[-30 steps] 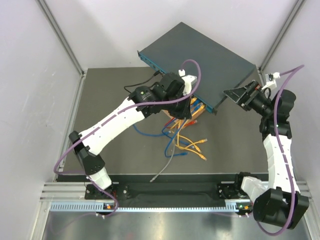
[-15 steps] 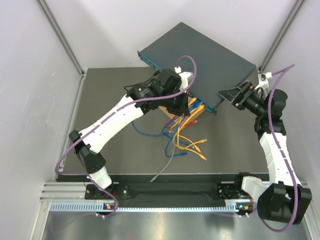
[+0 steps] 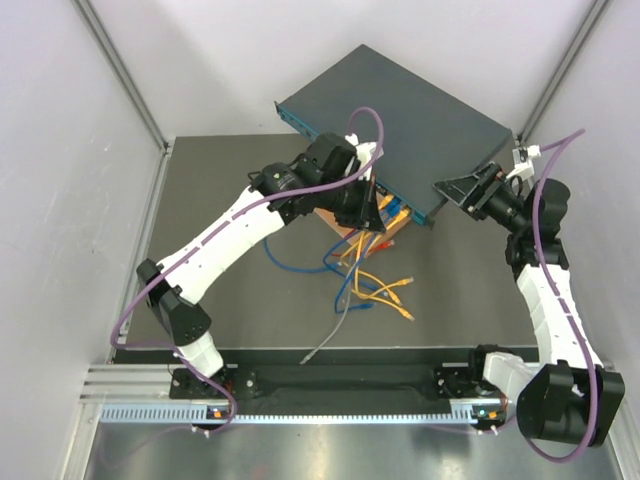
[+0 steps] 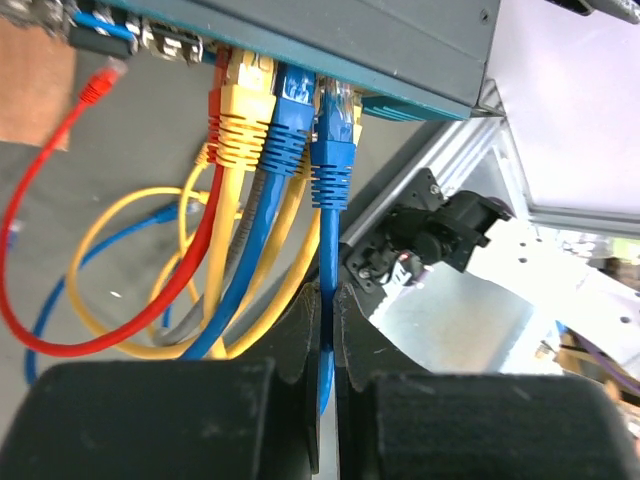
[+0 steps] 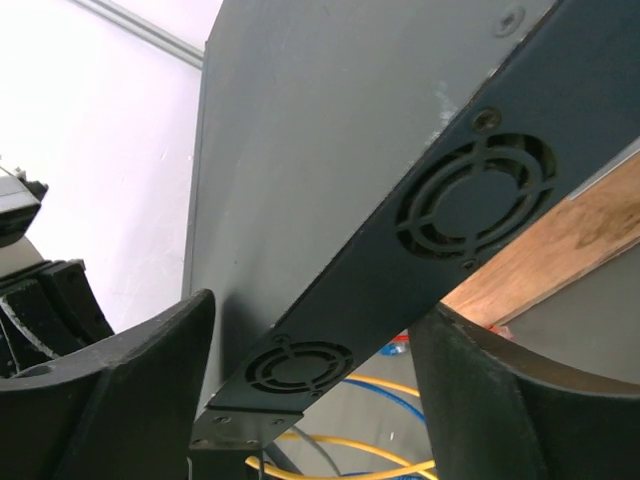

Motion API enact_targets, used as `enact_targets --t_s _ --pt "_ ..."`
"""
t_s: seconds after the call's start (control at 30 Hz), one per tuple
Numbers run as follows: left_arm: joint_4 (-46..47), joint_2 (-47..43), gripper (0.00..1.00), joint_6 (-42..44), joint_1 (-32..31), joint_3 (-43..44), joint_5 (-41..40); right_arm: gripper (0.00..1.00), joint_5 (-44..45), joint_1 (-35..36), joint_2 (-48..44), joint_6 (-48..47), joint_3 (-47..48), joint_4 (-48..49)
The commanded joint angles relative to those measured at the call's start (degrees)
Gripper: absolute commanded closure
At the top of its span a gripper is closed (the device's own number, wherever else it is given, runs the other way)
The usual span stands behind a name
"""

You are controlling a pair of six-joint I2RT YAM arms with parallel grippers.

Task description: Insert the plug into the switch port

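The switch (image 3: 420, 120) is a flat dark teal-grey box tilted at the back of the mat. My left gripper (image 3: 365, 215) is at its front face. In the left wrist view my left gripper (image 4: 328, 300) is shut on a blue cable (image 4: 325, 240). The cable's blue plug (image 4: 333, 120) points up at the socket row of the switch (image 4: 330, 30), its clear tip at a port. I cannot tell how deep it sits. My right gripper (image 3: 455, 190) is open, and in the right wrist view (image 5: 310, 390) its jaws straddle the switch's vented side (image 5: 440, 210).
A yellow plug (image 4: 240, 110) and another blue plug (image 4: 290, 105) sit in neighbouring ports. A red cable (image 4: 60, 160) hangs loose. A brown wooden board (image 5: 560, 240) lies under the switch. Loose yellow, blue and grey cables (image 3: 375, 285) lie on the mat mid-table.
My left gripper has hardly moved and is still at the switch's front face. My right arm has moved left, bringing its open jaws around the switch's right corner.
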Motion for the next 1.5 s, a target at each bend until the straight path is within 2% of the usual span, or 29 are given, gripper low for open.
enact_targets --t_s 0.0,0.27,0.4,0.67,0.7,0.8,1.03,1.47 --pt "6.93 -1.16 1.0 -4.66 0.16 -1.11 2.8 0.26 -1.15 1.95 -0.16 0.77 0.44 8.5" --pt "12.37 -1.25 1.0 -8.97 0.33 -4.0 5.09 0.37 -1.41 2.74 -0.07 2.0 -0.71 10.26" --pt "17.82 -3.01 1.0 -10.02 0.42 -6.47 5.09 0.52 -1.85 3.09 0.1 3.05 -1.06 11.57" --pt "18.62 -3.01 1.0 -9.59 2.7 -6.65 6.84 0.76 -2.73 3.53 0.45 4.02 -1.5 12.98" --pt "18.44 -2.84 1.0 -9.32 2.88 -5.86 7.28 0.85 -2.81 3.44 0.54 4.02 -1.5 13.07" --pt "17.13 -1.96 1.0 -7.22 3.67 -4.28 8.33 1.0 -3.34 3.44 0.63 3.85 -1.59 13.33" --pt "12.47 0.51 1.0 -1.94 4.29 -0.32 6.14 1.0 -4.05 3.53 1.42 4.55 -1.76 14.21" --pt "11.59 5.34 1.0 -2.73 4.29 3.37 4.65 1.0 -3.96 5.11 1.07 6.75 -2.64 17.03"
